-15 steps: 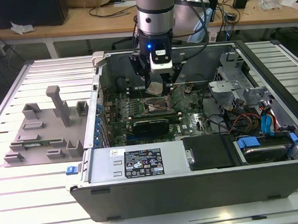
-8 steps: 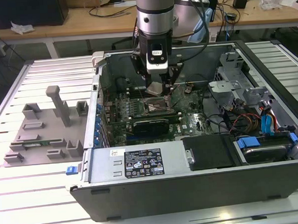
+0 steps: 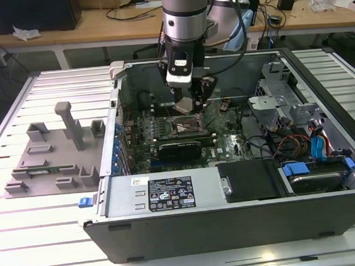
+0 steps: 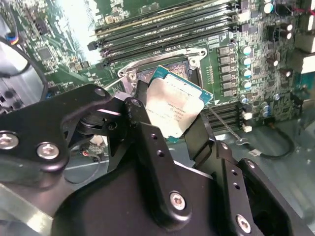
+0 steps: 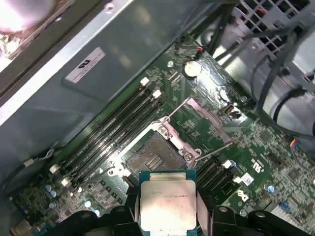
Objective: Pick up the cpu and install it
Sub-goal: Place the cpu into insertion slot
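Observation:
The cpu [image 4: 174, 105] is a thin square chip with a silvery top plate and a pale green rim. My gripper [image 4: 171, 129] is shut on it, one black finger [image 4: 143, 123] on each side. It hangs tilted just above the open metal-framed socket [image 5: 155, 157] on the green motherboard. In the first wrist view the cpu [image 5: 167, 204] sits between the fingers [image 5: 125, 216] with the socket's dark centre just beyond it. In the exterior view the gripper [image 3: 188, 105] is low inside the open computer case, over the socket [image 3: 186, 128].
Black memory slots [image 5: 113, 132] run beside the socket. A long black card [image 3: 178, 149] lies in front of it. Case walls [image 3: 119, 100], cables [image 3: 285, 142] and a drive bay [image 3: 314, 176] surround the board. A grey tray [image 3: 54, 157] lies outside on the exterior view's left.

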`<state>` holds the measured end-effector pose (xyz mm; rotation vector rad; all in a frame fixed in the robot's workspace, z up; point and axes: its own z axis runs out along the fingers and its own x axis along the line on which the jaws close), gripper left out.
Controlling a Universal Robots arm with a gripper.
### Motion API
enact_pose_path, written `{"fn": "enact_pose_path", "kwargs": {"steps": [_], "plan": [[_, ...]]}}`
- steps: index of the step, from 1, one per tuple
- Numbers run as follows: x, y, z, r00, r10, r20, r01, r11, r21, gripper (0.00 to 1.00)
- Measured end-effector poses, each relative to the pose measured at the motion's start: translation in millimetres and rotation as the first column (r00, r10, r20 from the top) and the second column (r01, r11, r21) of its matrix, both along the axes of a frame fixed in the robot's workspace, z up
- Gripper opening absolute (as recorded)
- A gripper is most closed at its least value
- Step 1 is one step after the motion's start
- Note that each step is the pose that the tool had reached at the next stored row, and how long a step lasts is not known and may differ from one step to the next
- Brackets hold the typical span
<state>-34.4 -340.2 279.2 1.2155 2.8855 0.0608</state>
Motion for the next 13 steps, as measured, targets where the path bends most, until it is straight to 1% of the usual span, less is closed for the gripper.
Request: {"fn": "enact_pose_path", "kwargs": {"steps": [3,5,6,8,9,11,13], "plan": [[0.0,0.0,0.0,0.9983,-0.058,0.0000,0.058,0.9983,-0.0005,0.55],[0.0,0.0,-0.1,0.9960,-0.090,0.0000,0.090,0.9960,-0.0007,0.55],[0.0,0.0,-0.1,0.9940,-0.109,0.0001,0.109,0.9940,-0.0009,0.55],[0.0,0.0,-0.2,0.9875,-0.157,0.0002,0.157,0.9875,-0.0014,0.55],[0.0,0.0,-0.2,0.9854,-0.170,0.0001,0.170,0.9854,-0.0016,0.55],[0.0,0.0,-0.2,0.9793,-0.202,0.0002,0.202,0.9793,-0.0020,0.55],[0.0,0.0,-0.3,0.9651,-0.262,0.0003,0.262,0.9651,-0.0025,0.55]]}}
